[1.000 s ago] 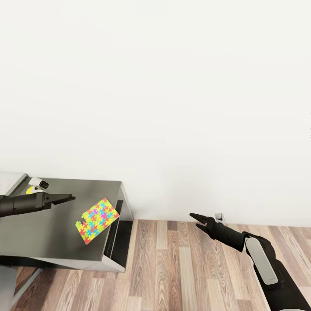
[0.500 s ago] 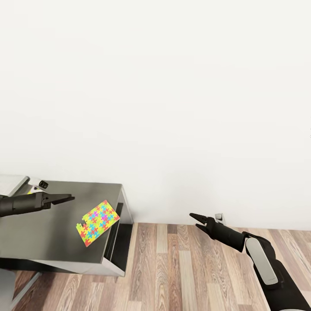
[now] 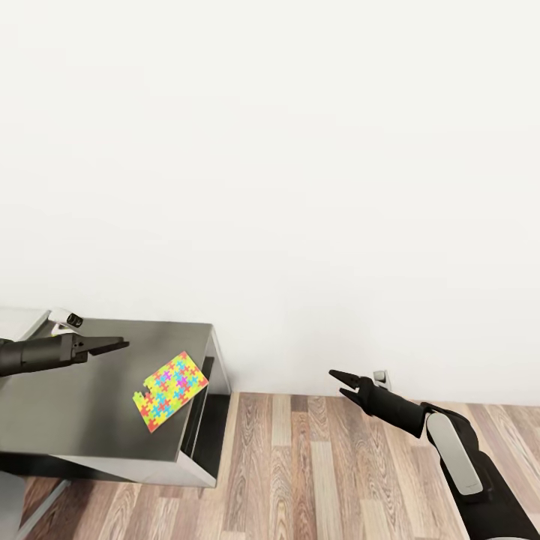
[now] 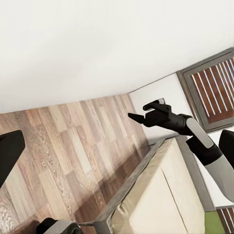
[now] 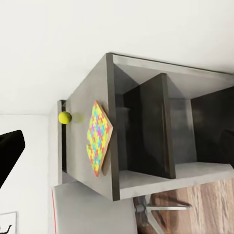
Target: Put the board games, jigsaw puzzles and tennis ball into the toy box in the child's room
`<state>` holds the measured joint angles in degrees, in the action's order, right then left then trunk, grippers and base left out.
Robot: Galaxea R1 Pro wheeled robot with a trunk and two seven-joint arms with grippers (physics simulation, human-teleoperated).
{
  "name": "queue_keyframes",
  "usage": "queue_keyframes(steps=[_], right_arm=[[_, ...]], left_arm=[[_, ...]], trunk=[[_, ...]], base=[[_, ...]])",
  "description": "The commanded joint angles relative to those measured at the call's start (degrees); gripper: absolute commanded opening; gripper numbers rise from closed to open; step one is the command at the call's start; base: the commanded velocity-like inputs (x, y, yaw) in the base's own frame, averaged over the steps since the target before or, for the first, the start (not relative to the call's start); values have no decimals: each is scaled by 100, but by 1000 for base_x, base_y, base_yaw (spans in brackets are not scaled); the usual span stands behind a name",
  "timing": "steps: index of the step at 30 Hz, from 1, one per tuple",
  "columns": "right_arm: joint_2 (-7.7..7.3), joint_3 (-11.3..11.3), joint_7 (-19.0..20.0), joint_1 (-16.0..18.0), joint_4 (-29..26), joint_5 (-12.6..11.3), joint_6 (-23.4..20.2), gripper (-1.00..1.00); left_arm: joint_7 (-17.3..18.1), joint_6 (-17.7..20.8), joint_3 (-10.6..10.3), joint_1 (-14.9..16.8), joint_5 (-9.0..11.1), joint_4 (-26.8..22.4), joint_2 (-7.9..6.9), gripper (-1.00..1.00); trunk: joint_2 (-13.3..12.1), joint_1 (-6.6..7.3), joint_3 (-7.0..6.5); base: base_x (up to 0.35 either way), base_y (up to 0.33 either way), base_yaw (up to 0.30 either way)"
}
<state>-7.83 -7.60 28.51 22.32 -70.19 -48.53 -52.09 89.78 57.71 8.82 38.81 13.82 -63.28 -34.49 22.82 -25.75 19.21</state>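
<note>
From the head, the dark grey end of the desk [image 3: 90, 390] sits low at the left against a plain white wall [image 3: 300, 187], with wood-plank floor [image 3: 322, 465] to its right. One jigsaw puzzle [image 3: 170, 381] lies flat on the desk top near the right edge, turned at an angle. The left pincer [image 3: 112, 345] hangs over the desk, left of the puzzle and apart from it; its jaws are wide open, with nothing between them. The right pincer [image 3: 336, 381] is out over the floor, well right of the desk, jaws slightly parted and holding nothing.

The left wrist camera looks across the floor [image 4: 73, 141] to the right pincer [image 4: 136, 117], whose jaws stand apart, and brings in the bed [image 4: 161, 200] with its beige mattress and grey frame, plus a slatted window [image 4: 214, 87] in the wall.

The right wrist camera looks at the desk end [image 5: 85, 97] from the side, showing open compartments [image 5: 146, 131] under its top. The puzzle [image 5: 99, 136] lies on the top near the edge, and the tennis ball [image 5: 65, 117] rests on the desk beyond it, near but not touching.
</note>
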Motion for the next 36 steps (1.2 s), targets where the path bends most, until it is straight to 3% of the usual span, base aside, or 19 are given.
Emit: queue_keyframes(steps=[1, 20, 32, 36], right_arm=[[1, -8, 28, 4, -1, 19, -30, 100], [1, -13, 32, -7, -3, 22, -30, 100], [1, -10, 32, -13, -17, 21, -30, 100], [1, -8, 32, -16, -16, 22, -30, 100]], left_arm=[[22, 62, -1, 4, -2, 0, -3, 100], [22, 65, 2, 4, -2, 0, -5, 100], [22, 65, -1, 4, -2, 0, -1, 100], [22, 65, -2, 4, -2, 0, -3, 100]], trunk=[[10, -4, 0], [10, -4, -181], [491, -267, -81], [531, -289, -101]], base=[[0, 0, 0], [0, 0, 0], [0, 0, 0], [0, 0, 0]])
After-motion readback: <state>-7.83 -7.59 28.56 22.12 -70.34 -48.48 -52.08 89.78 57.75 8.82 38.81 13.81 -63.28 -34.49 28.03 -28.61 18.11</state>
